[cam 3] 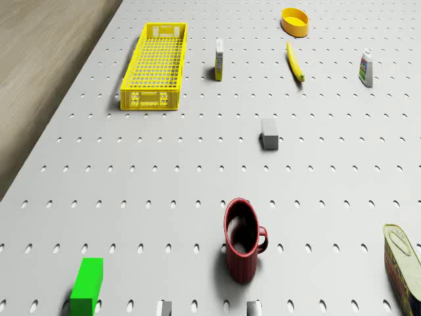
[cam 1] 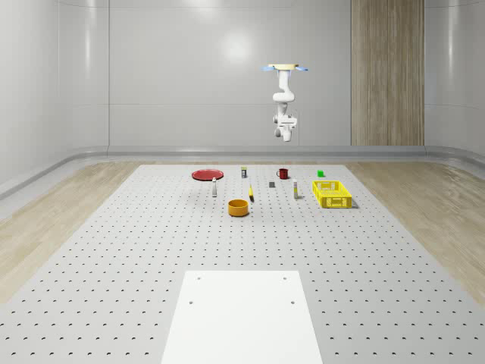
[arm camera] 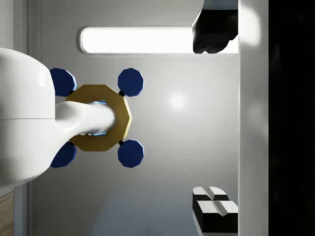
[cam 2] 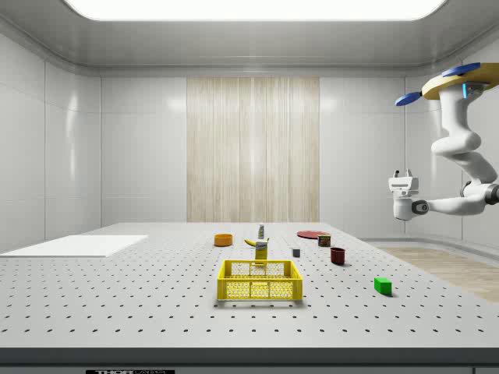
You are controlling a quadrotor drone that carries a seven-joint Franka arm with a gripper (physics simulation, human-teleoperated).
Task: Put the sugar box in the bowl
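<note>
Over the table's [cam 1: 250,250] far edge I am hovering, fingers [arm camera: 215,123] spread empty; next, descending toward the sugar box [cam 3: 219,58], at eleven o'clock of the mug [cam 3: 242,241].

The wide grey perforated table [cam 1: 114,250] carried a flat white rectangular sheet [cam 1: 242,315], a yellow mesh plastic crate [cam 1: 334,194], an orange round bowl [cam 1: 238,207], a yellow banana [cam 3: 295,62], a dark red ribbed mug [cam 3: 243,240], a red flat plate [cam 1: 207,174] and a green block [cam 3: 87,286].
</note>
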